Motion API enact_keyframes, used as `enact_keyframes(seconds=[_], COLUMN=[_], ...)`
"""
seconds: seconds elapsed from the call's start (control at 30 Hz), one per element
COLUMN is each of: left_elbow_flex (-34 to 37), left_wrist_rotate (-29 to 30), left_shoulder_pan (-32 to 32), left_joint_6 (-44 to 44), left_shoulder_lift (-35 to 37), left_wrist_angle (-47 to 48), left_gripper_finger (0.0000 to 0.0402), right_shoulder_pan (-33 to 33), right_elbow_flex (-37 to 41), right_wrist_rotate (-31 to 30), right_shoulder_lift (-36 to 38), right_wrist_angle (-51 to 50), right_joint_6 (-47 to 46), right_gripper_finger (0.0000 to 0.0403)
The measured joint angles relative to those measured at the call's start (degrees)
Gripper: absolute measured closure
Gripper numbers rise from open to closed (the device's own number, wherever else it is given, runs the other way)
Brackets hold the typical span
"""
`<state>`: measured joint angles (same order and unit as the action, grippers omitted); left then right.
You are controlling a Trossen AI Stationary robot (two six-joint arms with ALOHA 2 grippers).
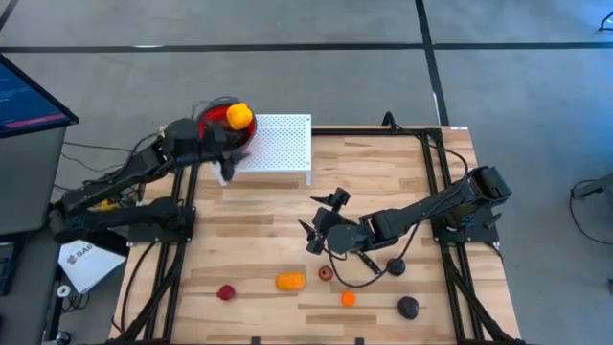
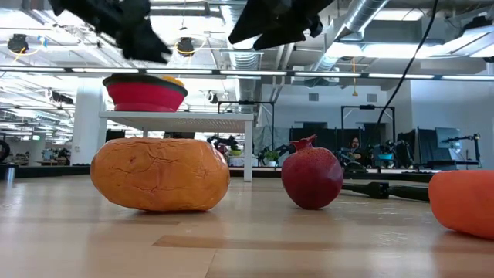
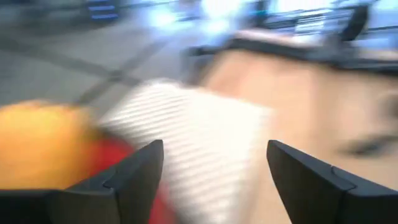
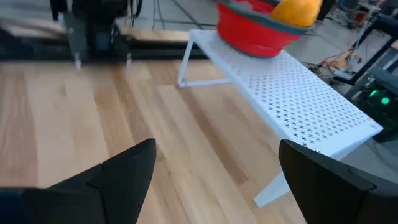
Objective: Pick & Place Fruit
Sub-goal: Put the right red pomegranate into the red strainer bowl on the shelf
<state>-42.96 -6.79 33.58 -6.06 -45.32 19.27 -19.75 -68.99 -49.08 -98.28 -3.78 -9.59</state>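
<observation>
A yellow-orange fruit [image 1: 239,116] lies in the red colander [image 1: 218,121], which stands on a white perforated shelf [image 1: 285,144] at the far left. My left gripper [image 1: 228,153] is open and empty just beside the colander, over the shelf's left end; its wrist view shows the fruit [image 3: 37,143] and the colander [image 3: 118,165] close ahead. My right gripper [image 1: 319,213] is open and empty above the middle of the table. Loose fruit lies near the front edge: a red piece [image 1: 226,292], an orange one [image 1: 290,281], a dark red one [image 1: 326,273], a small orange one [image 1: 349,298] and a dark purple one [image 1: 409,307].
The shelf [image 4: 298,93] stands on thin legs with bare wood between it and my right gripper. A dark round piece [image 1: 396,266] and a cable lie under the right arm. In the low view the orange fruit [image 2: 160,174] and the dark red fruit [image 2: 311,174] stand close to the camera.
</observation>
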Motion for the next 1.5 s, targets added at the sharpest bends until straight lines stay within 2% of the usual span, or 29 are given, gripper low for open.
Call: enact_keyframes(seconds=[0.1,0.2,0.3,0.37,0.47,0.57,0.67,0.77,0.93,1.07,1.23,1.37,1.5], left_elbow_flex=[0.0,1.3,4.8,7.3,11.7,15.9,19.6,22.2,23.7,23.8,23.8,23.8,23.8], left_wrist_rotate=[-7.1,-6.9,-2.1,2.3,8.8,13.7,16.6,16.9,17.2,17.6,17.9,17.9,17.9], left_shoulder_pan=[-7.3,-18.2,-29.5,-36.0,-43.6,-48.6,-51.1,-51.7,-51.5,-51.3,-50.9,-50.8,-50.8], left_joint_6=[1.0,2.2,3.6,5.1,7.0,8.9,11.2,13.0,14.1,14.1,14.0,13.9,13.9], left_shoulder_lift=[0.0,0.0,-0.1,-0.5,-1.9,-4.0,-7.0,-10.5,-16.3,-19.6,-21.2,-21.3,-21.3], left_wrist_angle=[-0.3,-2.5,-7.8,-13.1,-20.3,-29.5,-38.9,-47.3,-55.2,-58.9,-60.2,-60.5,-60.6], left_gripper_finger=[0.0139,0.0151,0.0162,0.0168,0.0175,0.0179,0.0182,0.0183,0.0183,0.0183,0.0183,0.0183,0.0183], right_shoulder_pan=[-0.6,-0.9,-1.3,-1.6,-2.7,-3.5,-3.5,-3.4,-2.9,-3.0,-3.1,-3.1,-2.8], right_elbow_flex=[0.0,0.0,1.8,4.2,7.7,11.3,14.5,16.3,16.5,16.6,16.4,16.5,16.5], right_wrist_rotate=[2.6,13.6,28.0,35.4,38.5,40.0,41.9,42.3,47.3,47.9,47.7,47.6,47.7], right_shoulder_lift=[0.0,0.0,0.0,0.0,0.0,-0.4,-0.7,-2.2,-7.6,-11.6,-12.3,-11.3,-9.3], right_wrist_angle=[-4.8,-10.9,-9.8,-6.6,-3.1,-0.3,4.1,7.6,12.6,14.3,15.7,13.8,12.7], right_joint_6=[1.4,2.0,2.4,1.1,-1.3,-2.7,-3.0,-3.1,-2.0,-3.5,-6.4,-7.5,-7.6], right_gripper_finger=[0.0069,0.0070,0.0075,0.0079,0.0083,0.0083,0.0084,0.0084,0.0084,0.0086,0.0105,0.0136,0.0184])
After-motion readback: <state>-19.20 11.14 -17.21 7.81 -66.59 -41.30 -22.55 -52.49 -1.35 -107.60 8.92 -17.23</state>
